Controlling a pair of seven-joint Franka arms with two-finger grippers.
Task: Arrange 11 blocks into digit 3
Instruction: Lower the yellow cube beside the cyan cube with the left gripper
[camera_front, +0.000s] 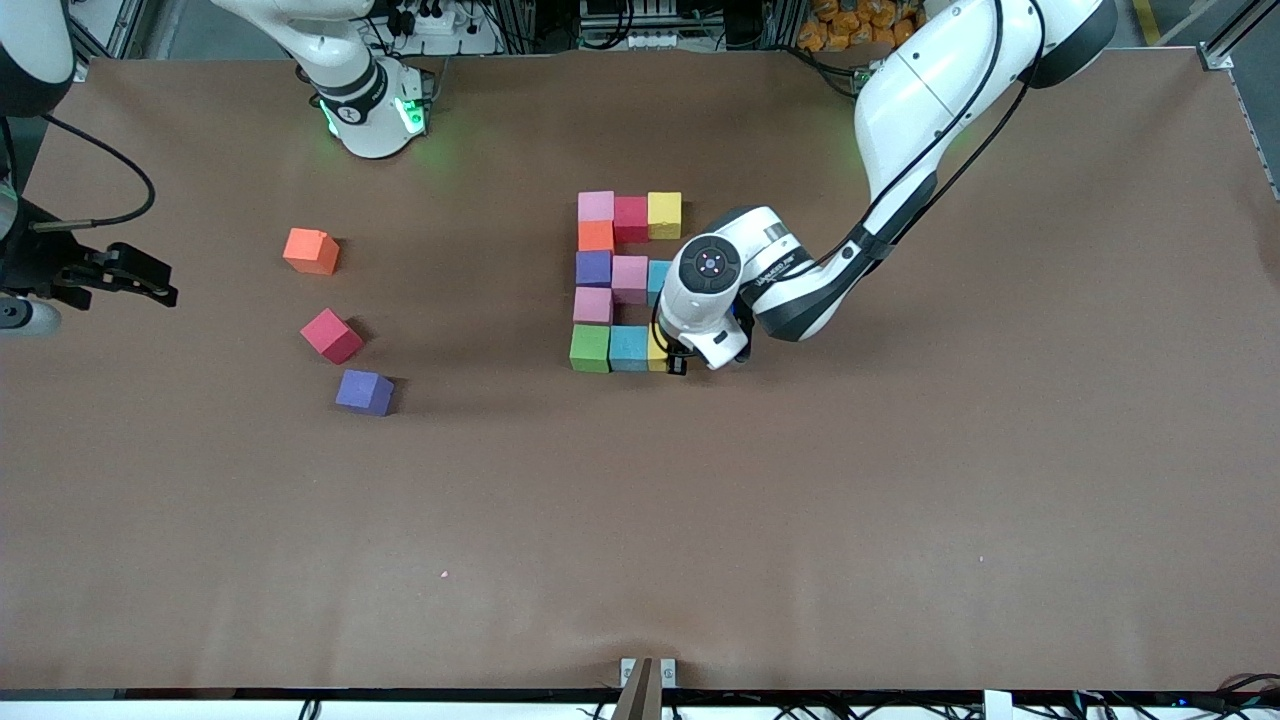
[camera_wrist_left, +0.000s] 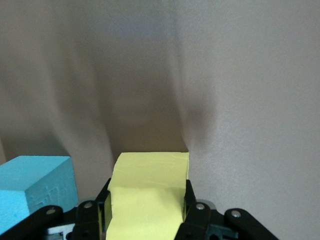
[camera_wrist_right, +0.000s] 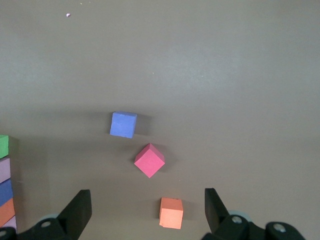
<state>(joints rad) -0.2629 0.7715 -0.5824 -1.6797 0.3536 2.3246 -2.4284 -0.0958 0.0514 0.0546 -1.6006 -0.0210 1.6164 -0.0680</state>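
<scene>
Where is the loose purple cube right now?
The loose purple cube sits on the table toward the right arm's end, apart from the figure, just nearer the front camera than the loose red cube.

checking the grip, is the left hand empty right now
No, the left hand is shut on a yellow block, which sits between its fingers beside the light blue block.
</scene>
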